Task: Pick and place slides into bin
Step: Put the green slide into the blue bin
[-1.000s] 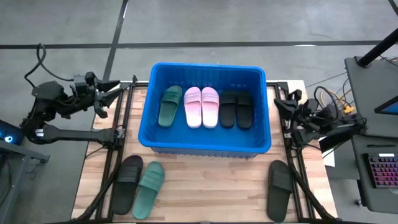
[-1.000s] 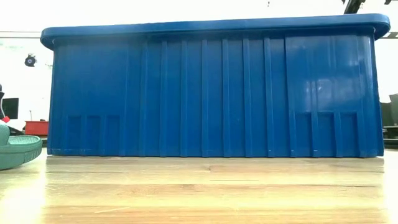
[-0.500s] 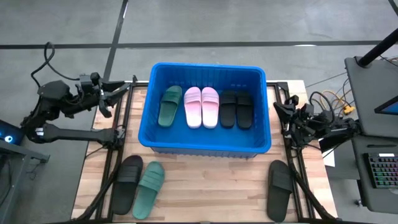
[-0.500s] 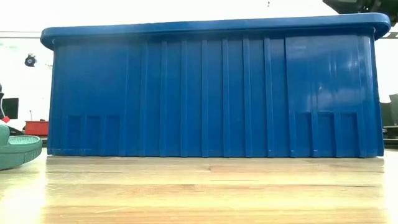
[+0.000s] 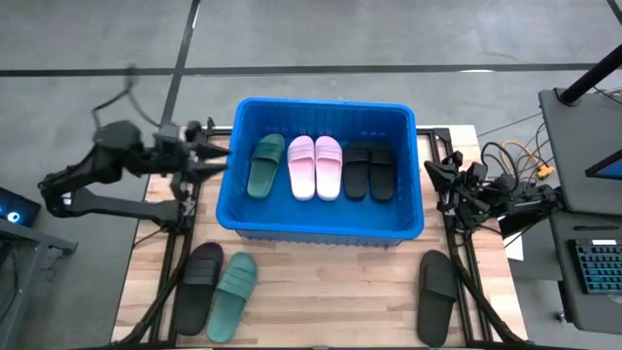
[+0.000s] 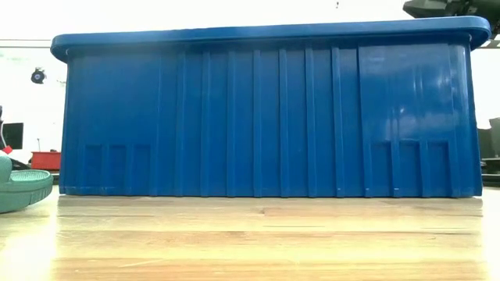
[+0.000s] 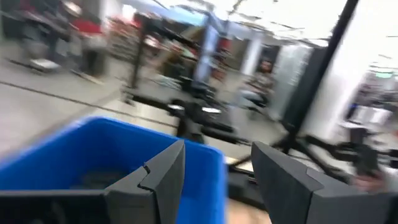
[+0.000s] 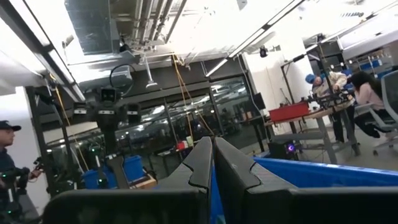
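The left gripper is hanging at the left centre of the high view, its fingers spread apart and holding nothing, its tips just beside the left rim of the bin; it is probably empty-handed because it is between slides. The right gripper is waiting at the right centre of the frame, just outside the bin's right wall, its fingers pressed together on nothing. Inside the bin five slides are lying side by side, soles down: a dark green slide, a pink pair and a black pair. Three are lying outside it on the wooden table: a black slide touching a green slide at lower left, and a lone black slide at lower right, each likely on the side of the nearer arm. Beyond the table, the wrist views are showing a bright workshop hall, with people sitting at benches.
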Motion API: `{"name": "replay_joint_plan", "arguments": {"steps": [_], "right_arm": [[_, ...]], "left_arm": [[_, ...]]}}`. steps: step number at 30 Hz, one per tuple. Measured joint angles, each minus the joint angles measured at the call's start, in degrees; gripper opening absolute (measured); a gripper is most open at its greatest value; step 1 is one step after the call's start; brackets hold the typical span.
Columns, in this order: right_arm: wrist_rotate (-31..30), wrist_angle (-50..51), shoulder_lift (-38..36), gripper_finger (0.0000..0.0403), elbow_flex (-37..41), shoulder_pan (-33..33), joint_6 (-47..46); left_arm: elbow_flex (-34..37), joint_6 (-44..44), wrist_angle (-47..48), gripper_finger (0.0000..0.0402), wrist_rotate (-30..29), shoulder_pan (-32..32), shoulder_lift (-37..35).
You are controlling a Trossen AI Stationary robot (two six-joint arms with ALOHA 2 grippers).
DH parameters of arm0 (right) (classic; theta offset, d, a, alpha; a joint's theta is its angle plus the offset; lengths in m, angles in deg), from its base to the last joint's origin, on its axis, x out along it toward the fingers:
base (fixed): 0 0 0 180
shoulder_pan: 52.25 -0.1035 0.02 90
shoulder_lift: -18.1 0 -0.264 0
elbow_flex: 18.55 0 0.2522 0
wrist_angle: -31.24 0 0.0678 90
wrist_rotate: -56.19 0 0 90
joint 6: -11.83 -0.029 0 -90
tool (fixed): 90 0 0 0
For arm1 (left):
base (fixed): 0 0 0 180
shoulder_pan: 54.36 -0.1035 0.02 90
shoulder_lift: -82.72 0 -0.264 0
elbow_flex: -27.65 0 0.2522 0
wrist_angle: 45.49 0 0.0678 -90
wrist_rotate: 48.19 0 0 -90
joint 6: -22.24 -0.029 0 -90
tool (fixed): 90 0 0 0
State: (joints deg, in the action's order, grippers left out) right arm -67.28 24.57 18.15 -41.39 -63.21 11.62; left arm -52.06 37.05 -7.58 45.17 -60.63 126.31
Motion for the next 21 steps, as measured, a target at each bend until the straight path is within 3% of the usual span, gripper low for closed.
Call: {"name": "replay_joint_plan", "arguments": {"steps": [10, 16, 21], "right_arm": [[0.2, 0.2, 0.0, 0.0008, 0.0, 0.0, -0.9], [0.4, 1.0, 0.0, 0.0008, 0.2, 0.0, -2.3], [0.4, 2.8, 0.0, 0.0008, 0.4, 0.0, -2.9]], "left_arm": [[-4.8, 9.3, -7.8, 0.0171, 21.1, 2.5, 17.8], [-6.3, 12.0, -13.8, 0.0174, 26.3, 4.3, 25.3], [-6.0, 10.1, -30.8, 0.0207, 26.4, 5.5, 30.8]]}}
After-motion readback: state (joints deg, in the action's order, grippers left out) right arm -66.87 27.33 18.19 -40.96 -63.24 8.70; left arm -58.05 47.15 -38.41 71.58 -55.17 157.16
